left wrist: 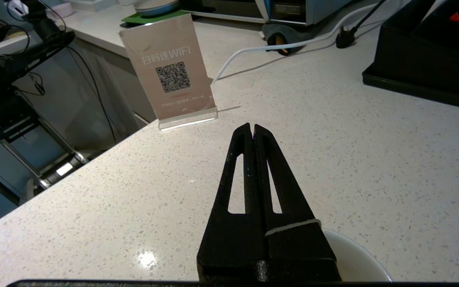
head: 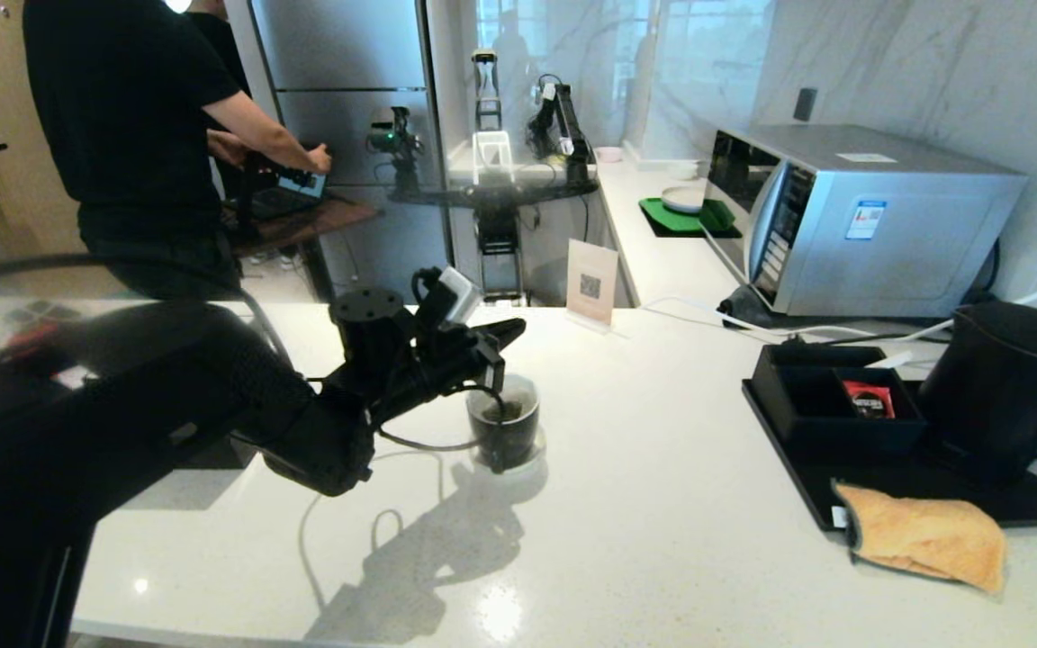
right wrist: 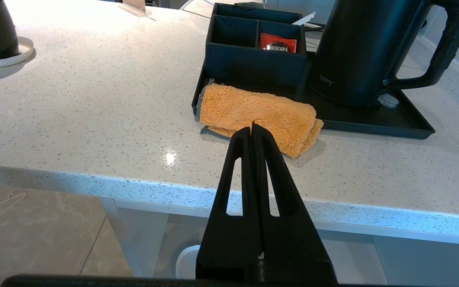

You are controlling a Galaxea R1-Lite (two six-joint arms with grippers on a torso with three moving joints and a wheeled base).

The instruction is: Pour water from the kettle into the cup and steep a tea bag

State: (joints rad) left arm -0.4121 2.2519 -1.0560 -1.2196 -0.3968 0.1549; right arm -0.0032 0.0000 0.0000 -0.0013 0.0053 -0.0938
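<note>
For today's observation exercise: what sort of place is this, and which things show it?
Probably a kitchen or pantry: a microwave on the white counter, a kettle on a tray, and a fridge behind.

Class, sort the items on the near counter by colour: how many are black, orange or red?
Black: 4 – kettle, cup, tray, box
Orange: 1 – cloth
Red: 1 – sachet
Total: 6
</note>
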